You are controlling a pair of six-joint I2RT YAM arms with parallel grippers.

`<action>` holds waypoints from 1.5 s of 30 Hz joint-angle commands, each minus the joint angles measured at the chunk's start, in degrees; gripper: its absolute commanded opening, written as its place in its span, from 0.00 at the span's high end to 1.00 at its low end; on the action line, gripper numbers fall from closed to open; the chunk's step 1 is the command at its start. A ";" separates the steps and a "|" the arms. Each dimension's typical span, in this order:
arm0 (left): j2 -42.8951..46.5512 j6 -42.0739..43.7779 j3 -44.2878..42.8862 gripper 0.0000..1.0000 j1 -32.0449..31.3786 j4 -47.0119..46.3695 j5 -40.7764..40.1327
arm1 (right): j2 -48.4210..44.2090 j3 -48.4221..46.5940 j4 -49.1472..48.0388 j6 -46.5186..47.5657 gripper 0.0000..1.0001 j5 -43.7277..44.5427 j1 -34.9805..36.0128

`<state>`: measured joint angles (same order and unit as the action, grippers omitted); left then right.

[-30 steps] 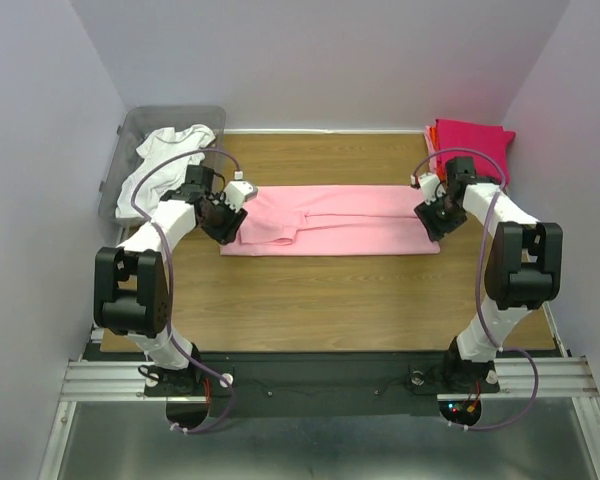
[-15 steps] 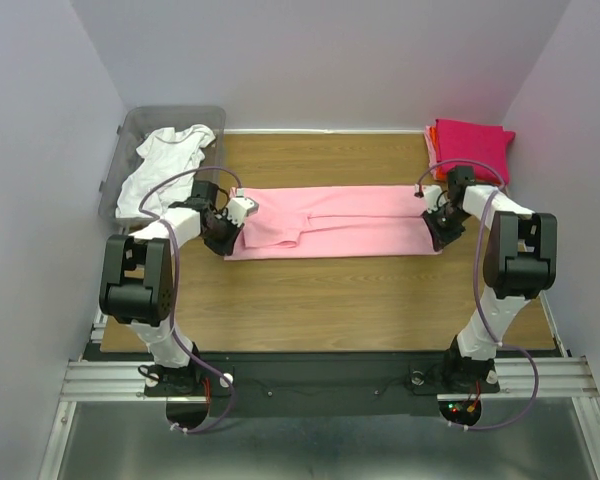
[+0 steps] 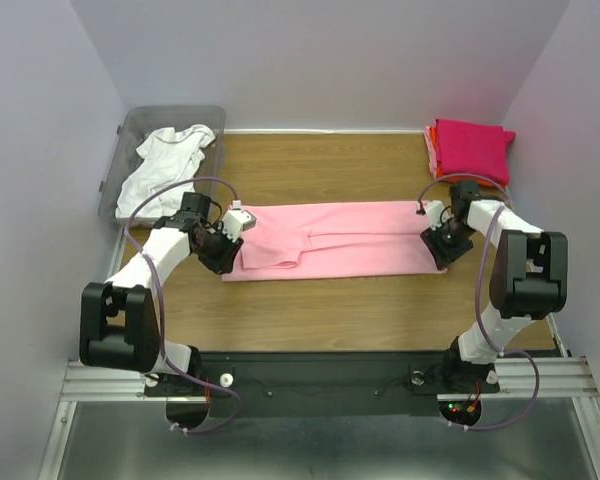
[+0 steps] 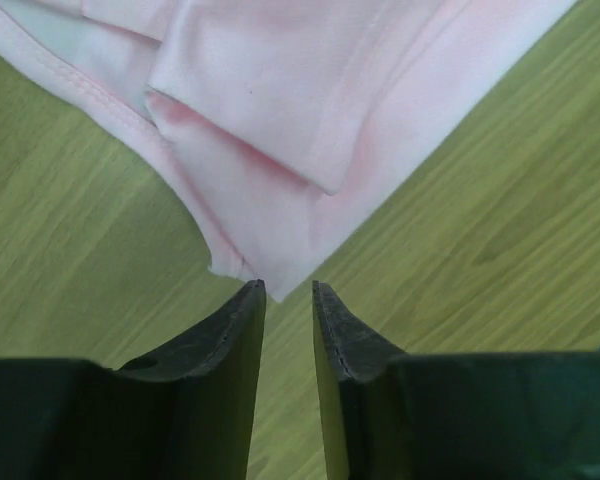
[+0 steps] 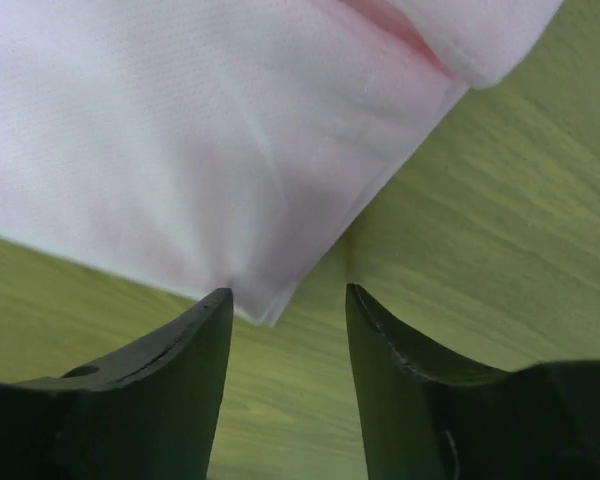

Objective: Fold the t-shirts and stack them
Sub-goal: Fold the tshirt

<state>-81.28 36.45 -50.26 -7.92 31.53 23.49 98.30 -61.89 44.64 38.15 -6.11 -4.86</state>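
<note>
The light pink t-shirt (image 3: 350, 238) lies in a long band across the centre of the tabletop (image 3: 330, 300). Left jaws stand narrowly parted, right jaws wider, both empty at its lower corners. Closing short could catch one layer and skew the fold.

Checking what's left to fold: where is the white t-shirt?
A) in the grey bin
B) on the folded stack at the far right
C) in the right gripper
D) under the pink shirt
A: the white t-shirt lies crumpled inside the grey bin at the table's far left corner.
</note>
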 commanded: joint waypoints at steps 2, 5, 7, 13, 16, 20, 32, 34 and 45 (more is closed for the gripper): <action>6.12 0.73 -4.23 0.60 -0.16 5.73 2.79 | -6.28 -6.90 3.69 -2.46 0.44 -3.98 -0.32; 8.23 2.22 -5.46 0.55 -0.25 6.26 5.43 | -7.42 -12.09 6.94 -5.62 0.45 -12.50 -0.23; 7.89 2.49 -5.02 0.52 -0.51 5.57 5.78 | -7.25 -13.60 7.65 -9.56 0.45 -19.80 0.46; 3.32 2.58 -3.70 0.51 -0.78 3.02 8.94 | -5.67 -12.56 0.55 -26.33 0.49 -36.50 8.81; -0.28 1.00 -4.05 0.51 -0.78 1.35 11.23 | -4.70 -10.72 -8.32 -34.86 0.48 -39.94 13.80; -4.85 0.47 -6.16 0.51 -0.78 1.25 12.81 | -2.85 -7.90 -19.66 -44.55 0.46 -40.65 20.06; -14.70 -2.61 -10.91 0.55 -0.69 2.49 17.73 | 8.57 -4.73 -42.35 -65.92 0.42 -37.93 33.77; -15.05 -2.96 -11.00 0.59 -0.69 2.49 18.17 | 10.76 -5.70 -42.88 -67.15 0.42 -38.01 35.27; -14.17 -5.24 -15.82 1.00 0.71 3.19 22.47 | 12.89 -8.25 -43.15 -67.95 0.45 -39.77 37.12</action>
<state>-96.71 32.69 -61.30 -8.05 33.54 41.45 112.90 -67.22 5.30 -29.23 -44.80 32.08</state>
